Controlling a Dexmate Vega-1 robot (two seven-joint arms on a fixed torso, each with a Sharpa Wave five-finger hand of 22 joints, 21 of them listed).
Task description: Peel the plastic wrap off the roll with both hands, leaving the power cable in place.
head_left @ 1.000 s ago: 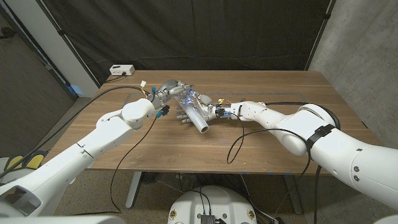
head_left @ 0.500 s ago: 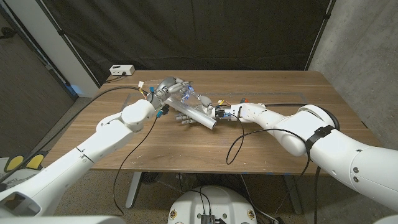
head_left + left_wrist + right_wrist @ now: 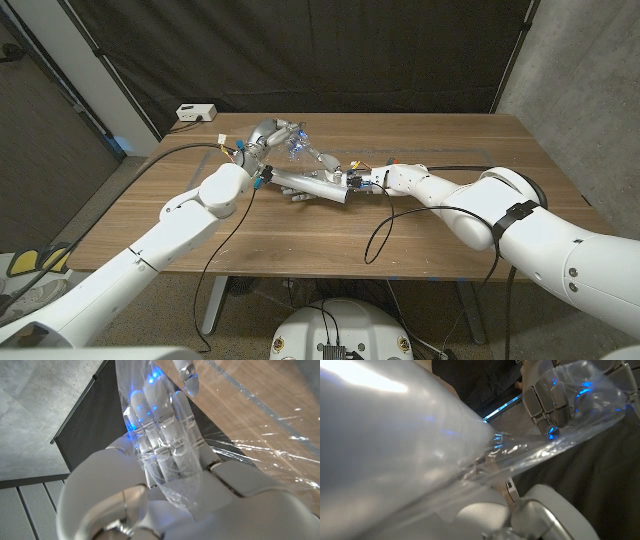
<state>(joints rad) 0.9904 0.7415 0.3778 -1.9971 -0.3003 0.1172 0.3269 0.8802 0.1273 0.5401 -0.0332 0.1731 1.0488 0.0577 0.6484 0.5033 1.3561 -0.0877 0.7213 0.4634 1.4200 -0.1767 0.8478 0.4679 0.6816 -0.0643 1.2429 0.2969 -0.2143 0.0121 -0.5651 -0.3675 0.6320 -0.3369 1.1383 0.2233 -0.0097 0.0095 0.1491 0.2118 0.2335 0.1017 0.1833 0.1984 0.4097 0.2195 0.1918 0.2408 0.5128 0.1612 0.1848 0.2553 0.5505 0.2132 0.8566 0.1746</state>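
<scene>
1. Left robot hand [image 3: 272, 135] raised over the far middle of the worktop [image 3: 470, 250], fingers closed on a bunched sheet of clear plastic wrap [image 3: 312, 155]; in the left wrist view, wrap [image 3: 170, 460] draped over the fingers [image 3: 165, 405], lit blue.
2. Right robot hand [image 3: 358, 179] at the near end of the roll [image 3: 310, 184], part open under it; roll lying slantwise near the worktop's middle, whether touching the wood or held just above it cannot be told.
3. Wrap stretched as a taut band from the roll up to the left robot hand; seen close in the right wrist view [image 3: 555, 425], running off the grey roll [image 3: 395, 445].
4. Black power cable [image 3: 385, 232] looping across the wood just beside the right forearm, toward the near edge.
5. Open wood all along the near edge and at the right end; a white box [image 3: 196, 113] on the far left corner, near the curtain.
6. Count: one roll, one sheet of wrap, several black cables across the wood, two robot hands.
</scene>
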